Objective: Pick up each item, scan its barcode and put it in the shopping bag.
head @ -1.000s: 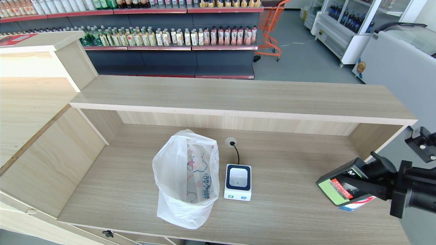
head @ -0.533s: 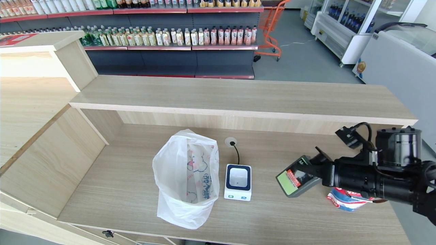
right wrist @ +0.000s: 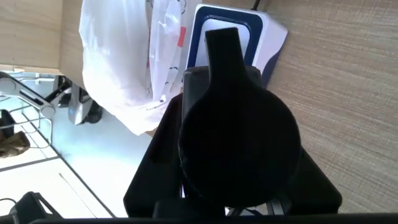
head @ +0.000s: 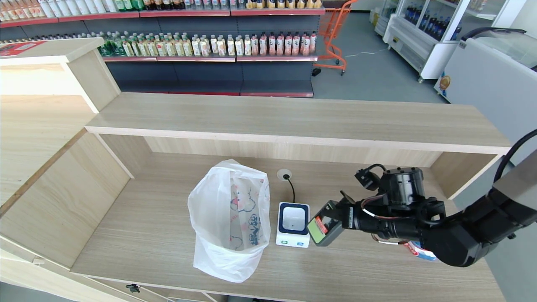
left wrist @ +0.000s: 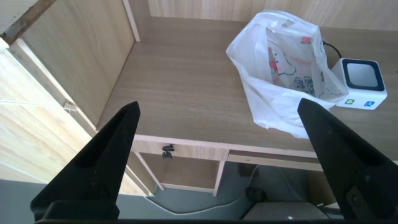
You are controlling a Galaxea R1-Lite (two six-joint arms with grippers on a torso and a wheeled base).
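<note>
Right gripper: fingers clamped on the box, centre-right of the head view.
Box: dark, up off the counter, tilted, its green face with a red label turned toward the lower left. Hard by the right edge of the scanner; touching or not, cannot tell.
Scanner: white with a dark top, mid-frame, cable running up to a hole in the counter.
Shopping bag: white, standing open just left of the scanner, print on its own wall.
Packet: red, white and blue, on the counter at lower right, mostly hidden under the right arm.
Left gripper: fingers wide apart, nothing between them, out past the counter's front edge, bag and scanner farther off.
</note>
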